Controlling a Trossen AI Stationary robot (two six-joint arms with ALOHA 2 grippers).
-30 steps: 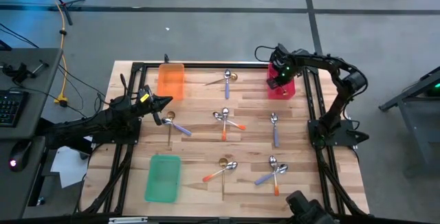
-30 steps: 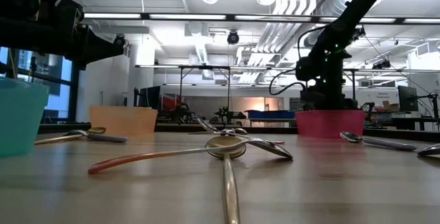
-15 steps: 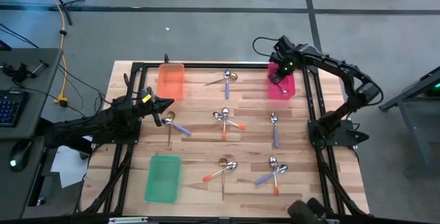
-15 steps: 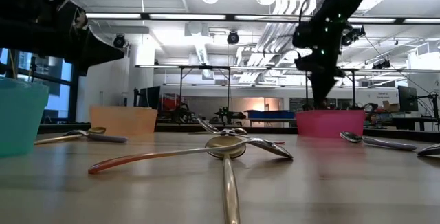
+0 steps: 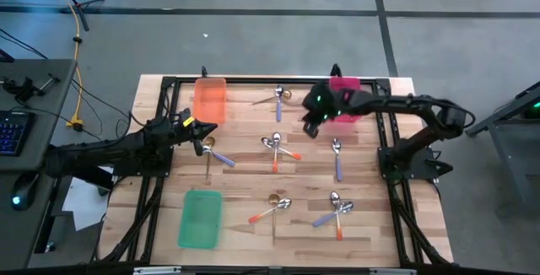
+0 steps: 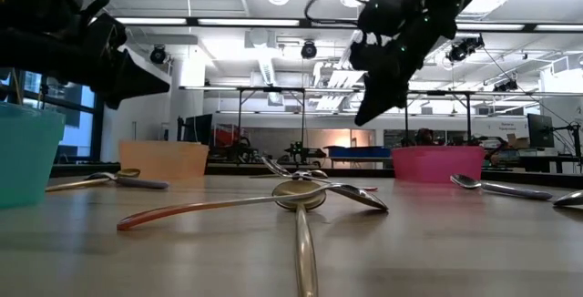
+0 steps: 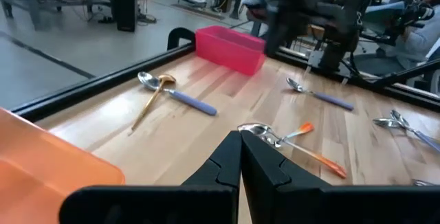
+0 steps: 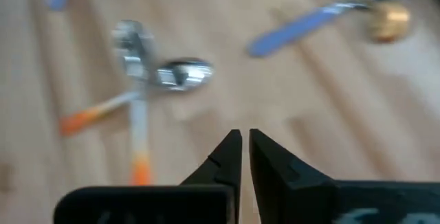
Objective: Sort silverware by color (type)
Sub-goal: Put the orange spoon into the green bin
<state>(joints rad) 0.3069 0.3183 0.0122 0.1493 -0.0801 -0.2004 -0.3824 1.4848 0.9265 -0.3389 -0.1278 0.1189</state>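
Spoons lie in crossed pairs on the wooden table (image 5: 245, 174). Two orange-handled ones (image 5: 276, 146) lie in the middle, with a purple one (image 5: 337, 159) to their right. A purple and a gold one (image 5: 279, 97) lie at the far side, and another gold and purple pair (image 5: 211, 153) lies at the left. My right gripper (image 5: 310, 121), shut, hangs in the air between the pink tray (image 5: 344, 82) and the orange-handled pair (image 8: 148, 73), touching nothing. My left gripper (image 5: 208, 130), shut, hovers over the left pair. In its wrist view the left gripper (image 7: 240, 148) points toward the middle spoons (image 7: 289, 138).
An orange tray (image 5: 209, 99) sits at the far left and a green tray (image 5: 200, 218) at the near left. Two more spoon pairs, orange with gold (image 5: 272, 208) and purple with orange (image 5: 337, 209), lie near the front. A black frame (image 5: 384, 132) borders the table.
My right gripper has swung away from above the pink tray toward the table's left and a little nearer, tipping over to slant down at the middle spoons. My left gripper has dipped slightly. No spoon on the table has moved.
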